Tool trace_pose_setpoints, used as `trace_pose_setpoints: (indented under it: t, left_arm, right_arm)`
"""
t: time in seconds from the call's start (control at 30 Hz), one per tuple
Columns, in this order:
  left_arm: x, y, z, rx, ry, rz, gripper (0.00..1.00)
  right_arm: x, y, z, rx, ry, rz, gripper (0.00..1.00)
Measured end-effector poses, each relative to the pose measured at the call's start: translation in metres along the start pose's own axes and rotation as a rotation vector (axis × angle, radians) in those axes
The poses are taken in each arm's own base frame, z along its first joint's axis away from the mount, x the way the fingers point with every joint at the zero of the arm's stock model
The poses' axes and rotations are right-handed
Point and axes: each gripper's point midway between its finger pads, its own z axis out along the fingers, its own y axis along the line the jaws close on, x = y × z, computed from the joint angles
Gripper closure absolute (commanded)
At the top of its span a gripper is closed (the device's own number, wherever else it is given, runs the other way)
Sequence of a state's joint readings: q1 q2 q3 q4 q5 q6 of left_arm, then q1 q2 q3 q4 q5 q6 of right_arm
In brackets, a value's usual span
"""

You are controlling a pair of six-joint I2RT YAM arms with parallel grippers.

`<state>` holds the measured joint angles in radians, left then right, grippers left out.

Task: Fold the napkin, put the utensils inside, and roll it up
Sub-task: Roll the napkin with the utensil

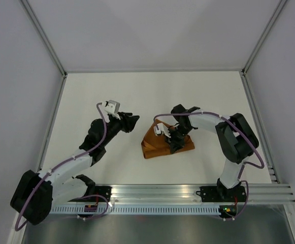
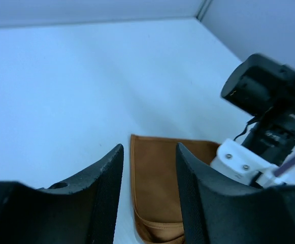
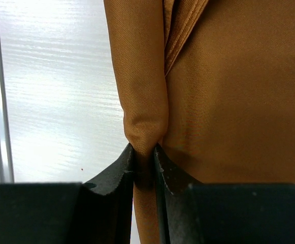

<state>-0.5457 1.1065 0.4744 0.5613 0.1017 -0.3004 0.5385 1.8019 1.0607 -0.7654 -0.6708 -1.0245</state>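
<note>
Rust-orange napkin (image 3: 228, 101), fold inside the right tool (image 3: 143, 153)

One napkin (image 1: 155, 146) is showing, and it is lying on one counter (image 1: 137, 96). Two arms are standing at the near edge: one left arm (image 1: 94, 140) and one right arm (image 1: 231, 137). Each arm is carrying one hand, making two: the left hand (image 1: 133, 121) and the right hand (image 1: 173, 147). Each hand is showing two fingers (image 2: 106, 175), making four fingers in all. Two white cameras are sitting on the wrists, a left camera (image 1: 111, 107) and a right camera (image 1: 160, 129). Two purple cables (image 1: 104, 128) are running along the arms, one on each. One rail (image 1: 162, 190) is lying across the near edge.
</note>
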Motion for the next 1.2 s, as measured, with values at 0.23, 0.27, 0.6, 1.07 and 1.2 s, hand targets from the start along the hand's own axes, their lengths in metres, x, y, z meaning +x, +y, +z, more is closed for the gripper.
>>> trace_pose_setpoints:
  t: [0.23,0.27,0.6,1.07,1.2]
  left_arm:
    - [-0.036,-0.013,-0.042,0.021,-0.199,0.024,0.5]
    - [-0.034,-0.017,-0.045,0.033,-0.204,0.036,0.5]
    - [0.049,-0.088,-0.034,0.19,0.016,0.34,0.46]
    - [0.186,-0.139,-0.002,0.39,0.389,0.837,0.45]
    - [0.202,-0.131,-0.001,0.397,0.426,0.885,0.43]
  right_arm:
    - [-0.001,-0.003,0.002,-0.129,0.004,0.173,1.0]
    - [-0.002,-0.003,0.003,-0.146,0.004,0.198,1.0]
    - [-0.005,-0.001,0.008,-0.263,0.039,0.378,1.0]
    - [-0.004,-0.001,0.008,-0.281,0.034,0.453,1.0]
    - [-0.003,-0.002,0.007,-0.281,0.031,0.462,1.0]
